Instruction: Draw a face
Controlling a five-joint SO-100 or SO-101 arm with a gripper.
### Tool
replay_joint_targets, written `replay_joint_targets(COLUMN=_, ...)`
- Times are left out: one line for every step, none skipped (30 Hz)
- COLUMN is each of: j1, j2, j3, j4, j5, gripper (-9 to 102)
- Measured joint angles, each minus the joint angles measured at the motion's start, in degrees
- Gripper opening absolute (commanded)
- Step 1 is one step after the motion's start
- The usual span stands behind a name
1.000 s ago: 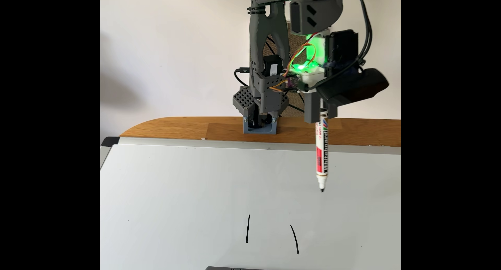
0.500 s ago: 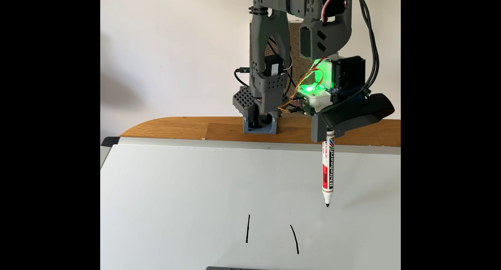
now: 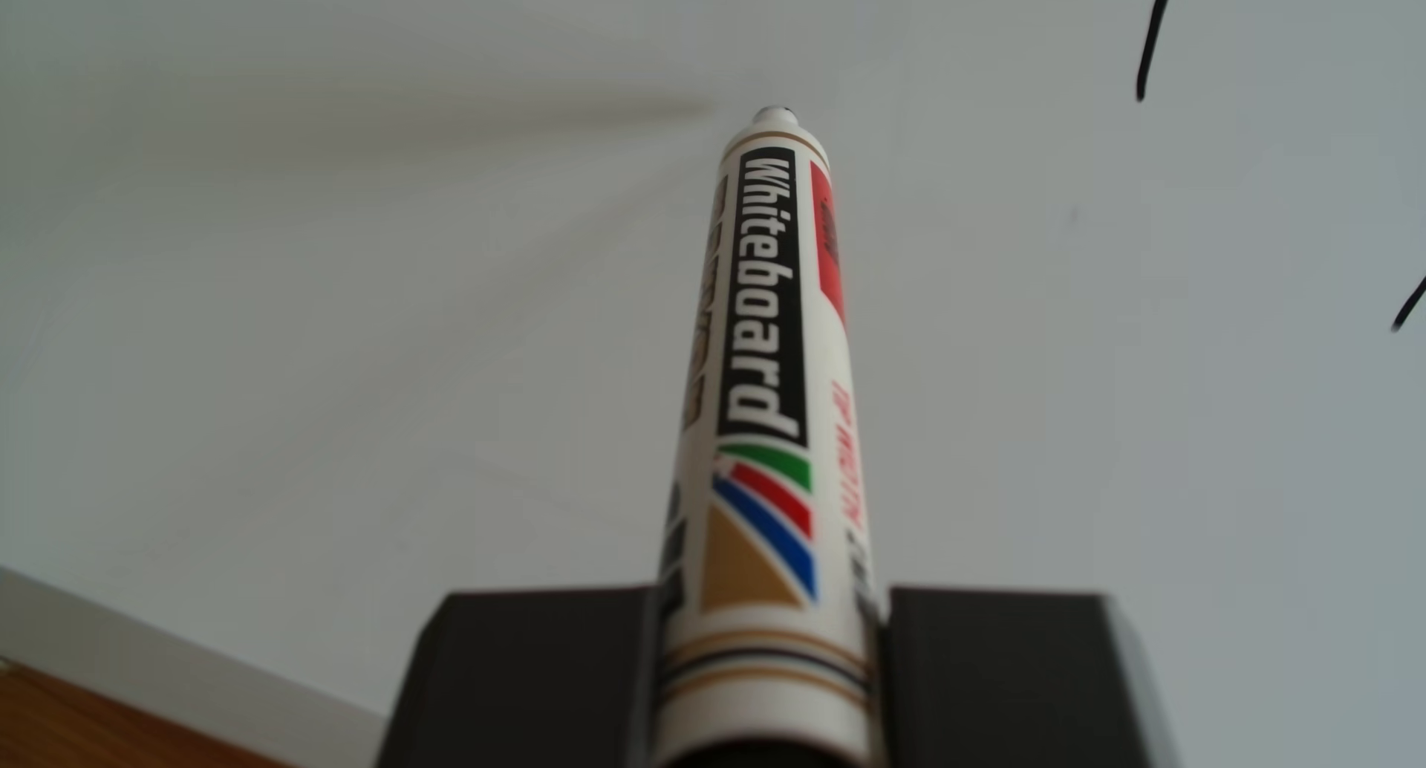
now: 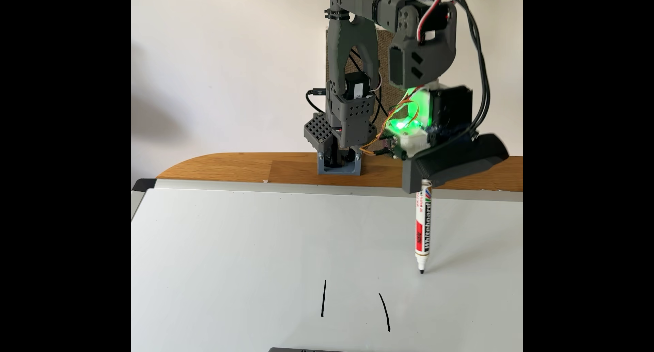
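Your whiteboard (image 4: 247, 249) lies flat and fills the near part of the fixed view, with the wooden bench (image 4: 247, 166) showing along its far edge. That leaves a broad white field for drawing. The arm (image 4: 348, 72) stands clamped to the bench just beyond the board and reaches out over the right side.

The fingers (image 4: 424, 184) are clenched on the marker (image 4: 423, 231). In the other view the dark blocks press against the barrel (image 3: 764, 429) on both sides, which holds it steady for drawing. The marker hangs nearly upright, tip down, so the nib meets the board squarely. The tip (image 4: 421, 271) looks to be touching or just above the surface. You cannot be sure which from here.

The face so far is two short black strokes on the near middle of the board: a left stroke (image 4: 323, 298) and a right stroke (image 4: 384, 312), well apart. They probably serve as eyes. The tip sits to the right of both and farther back, likely placed to start an outline.
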Motion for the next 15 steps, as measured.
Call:
replay_joint_targets(j1=0.0, j2=0.0, j3=0.1, j4=-0.3, j5=0.0, gripper=-1)
replay_joint_targets(j1=0.0, j2=0.0, j3=0.1, j4=-0.3, j5=0.0, gripper=-1)
replay_joint_targets(j1=0.0, j2=-0.1, j3=0.1, j4=-0.3, j5=0.0, gripper=-1)
replay_joint_targets(j1=0.0, j2=-0.1, j3=0.1, j4=-0.3, j5=0.0, gripper=-1)
replay_joint_targets(j1=0.0, j2=-0.1, j3=0.1, j4=-0.3, j5=0.0, gripper=-1)
replay_joint_targets(j1=0.0, j2=-0.1, j3=0.1, j4=-0.4, j5=0.0, gripper=-1)
replay_joint_targets(j1=0.0, j2=-0.1, j3=0.1, j4=-0.4, j5=0.0, gripper=-1)
replay_joint_targets(j1=0.0, j2=-0.1, j3=0.1, j4=-0.4, j5=0.0, gripper=-1)
replay_joint_targets(j1=0.2, j2=-0.1, j3=0.1, j4=-0.4, j5=0.0, gripper=-1)
replay_joint_targets(j1=0.6, j2=-0.1, j3=0.1, j4=-0.4, j5=0.0, gripper=-1)
replay_joint_targets(j1=1.3, j2=-0.1, j3=0.1, j4=-0.4, j5=0.0, gripper=-1)
replay_joint_targets(j1=1.8, j2=-0.1, j3=0.1, j4=-0.4, j5=0.1, gripper=-1)
replay_joint_targets(j1=2.4, j2=-0.1, j3=0.1, j4=-0.4, j5=0.1, gripper=-1)
replay_joint_targets(j1=3.2, j2=-0.2, j3=0.1, j4=-0.4, j5=0.1, gripper=-1)
replay_joint_targets(j1=4.0, j2=-0.2, j3=0.1, j4=-0.4, j5=0.0, gripper=-1)
